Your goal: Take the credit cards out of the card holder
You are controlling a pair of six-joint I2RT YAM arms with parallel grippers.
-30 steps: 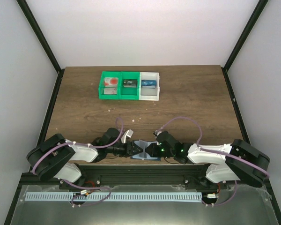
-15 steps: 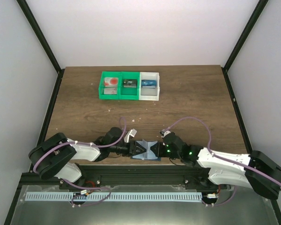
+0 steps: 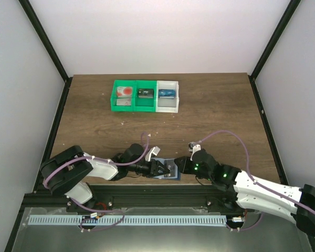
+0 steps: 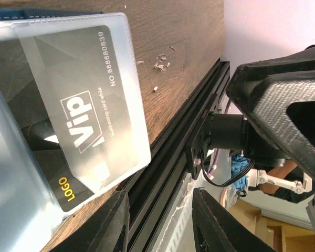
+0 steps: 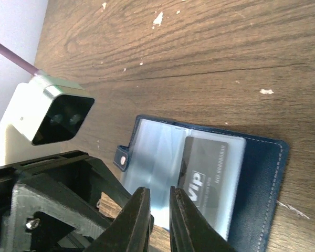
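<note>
The card holder (image 3: 167,170) lies open at the table's near edge, dark blue with frosted sleeves (image 5: 163,157) and a side tab (image 5: 122,155). One sleeve (image 4: 79,94) holds a black VIP card (image 5: 207,178). No pale card shows in the holder. A whitish credit card with a red circle (image 3: 125,92) lies in the green bin. My left gripper (image 3: 156,168) is open at the holder's left side, and nothing sits between its fingers (image 4: 107,220). My right gripper (image 3: 176,167) is at the holder's right side. Its jaws are almost closed, with only a narrow gap, above a sleeve's near edge (image 5: 158,210).
A green bin (image 3: 135,107) and a white bin (image 3: 167,108) stand at the back of the table. They hold a black item (image 3: 145,93) and a blue item (image 3: 167,93). A black rail (image 4: 173,157) runs along the table's near edge. Small crumbs (image 4: 160,62) lie on the wood.
The right arm has stretched out to the right while its gripper stayed at the holder. The left gripper has moved right, over the holder. The holder now looks narrower from above.
</note>
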